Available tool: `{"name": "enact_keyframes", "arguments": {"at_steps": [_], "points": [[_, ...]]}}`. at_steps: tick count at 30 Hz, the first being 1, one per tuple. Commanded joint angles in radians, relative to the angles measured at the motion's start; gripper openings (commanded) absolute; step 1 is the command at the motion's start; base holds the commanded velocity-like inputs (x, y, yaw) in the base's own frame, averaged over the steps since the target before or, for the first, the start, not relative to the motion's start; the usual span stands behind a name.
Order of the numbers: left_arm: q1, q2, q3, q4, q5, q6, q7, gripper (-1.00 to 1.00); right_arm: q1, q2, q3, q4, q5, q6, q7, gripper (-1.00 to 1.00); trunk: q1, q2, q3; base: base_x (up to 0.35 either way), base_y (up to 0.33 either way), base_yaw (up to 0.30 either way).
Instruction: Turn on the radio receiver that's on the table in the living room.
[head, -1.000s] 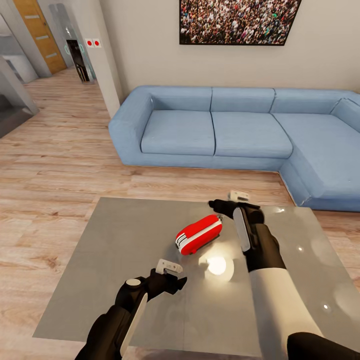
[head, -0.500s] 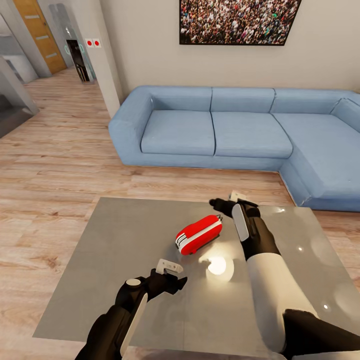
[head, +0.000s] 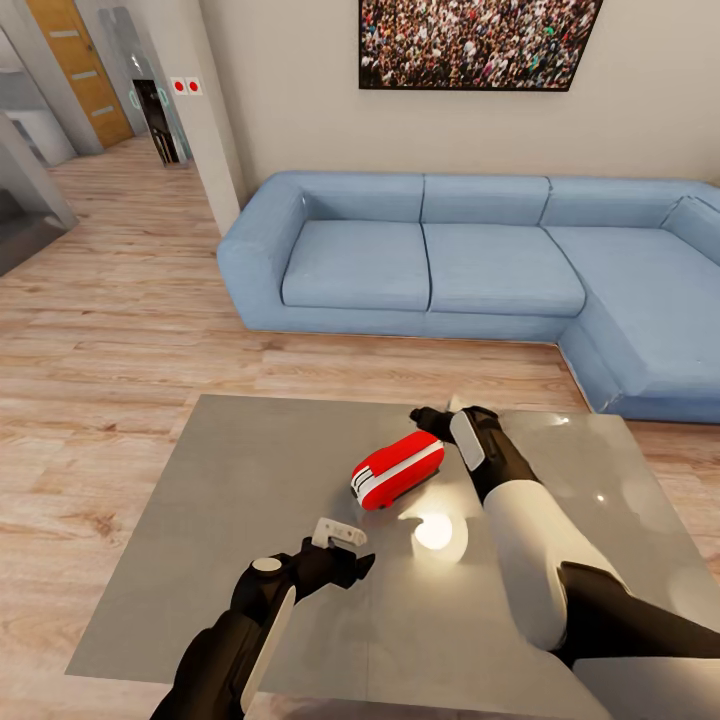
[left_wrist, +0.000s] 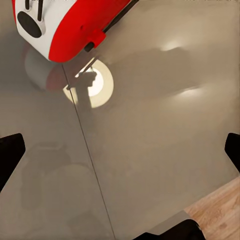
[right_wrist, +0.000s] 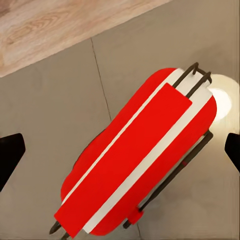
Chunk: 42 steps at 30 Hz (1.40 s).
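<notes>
The red radio receiver (head: 397, 468) with white trim lies flat near the middle of the glossy grey table (head: 250, 470). My right gripper (head: 428, 417) hovers just over the radio's far end, apart from it. In the right wrist view the radio (right_wrist: 140, 160) lies directly below the open right gripper (right_wrist: 120, 152), its thin handle along one side; both dark fingertips (right_wrist: 10, 152) stand wide at the frame edges. My left gripper (head: 350, 560) hangs open above the table's near part, short of the radio. The left wrist view catches the radio's dial end (left_wrist: 70, 25) beyond the open left gripper (left_wrist: 120, 155).
A long blue L-shaped sofa (head: 450, 260) stands behind the table under a crowd-photo picture (head: 475, 40). Light wood floor (head: 110, 330) surrounds the table. A lamp's bright reflection (head: 435, 530) glints on the tabletop. A hallway with an orange door (head: 80, 65) opens at the far left.
My right arm has swung left and lower, bringing its gripper from beside the radio to above its far end. The left arm and the radio have stayed put.
</notes>
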<state>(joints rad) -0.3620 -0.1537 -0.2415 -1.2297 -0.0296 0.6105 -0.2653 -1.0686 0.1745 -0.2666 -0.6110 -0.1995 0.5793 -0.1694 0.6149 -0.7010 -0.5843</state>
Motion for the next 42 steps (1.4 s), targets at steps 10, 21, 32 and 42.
{"name": "enact_keyframes", "arguments": {"at_steps": [10,21,32,42], "points": [[0.000,-0.002,0.000,0.001,0.000,0.000,0.000,1.00,-0.009,0.000,-0.002,0.049,-0.001,-0.034,-0.062,1.00,0.000,0.000,0.000,0.000,0.000,0.000],[0.000,-0.006,0.001,0.002,0.000,0.000,0.000,1.00,-0.070,0.000,-0.002,0.198,-0.033,-0.101,-0.098,1.00,0.000,0.000,0.000,0.000,0.000,0.000],[0.000,-0.007,0.001,0.003,0.002,0.000,0.000,1.00,-0.083,0.000,-0.001,0.223,-0.036,-0.120,-0.122,1.00,0.000,0.000,0.000,0.000,0.000,0.000],[0.000,-0.007,0.001,0.004,0.003,-0.001,0.000,1.00,-0.138,0.000,0.005,0.300,-0.025,-0.142,-0.161,1.00,0.000,0.000,0.000,0.000,0.000,0.000]]}}
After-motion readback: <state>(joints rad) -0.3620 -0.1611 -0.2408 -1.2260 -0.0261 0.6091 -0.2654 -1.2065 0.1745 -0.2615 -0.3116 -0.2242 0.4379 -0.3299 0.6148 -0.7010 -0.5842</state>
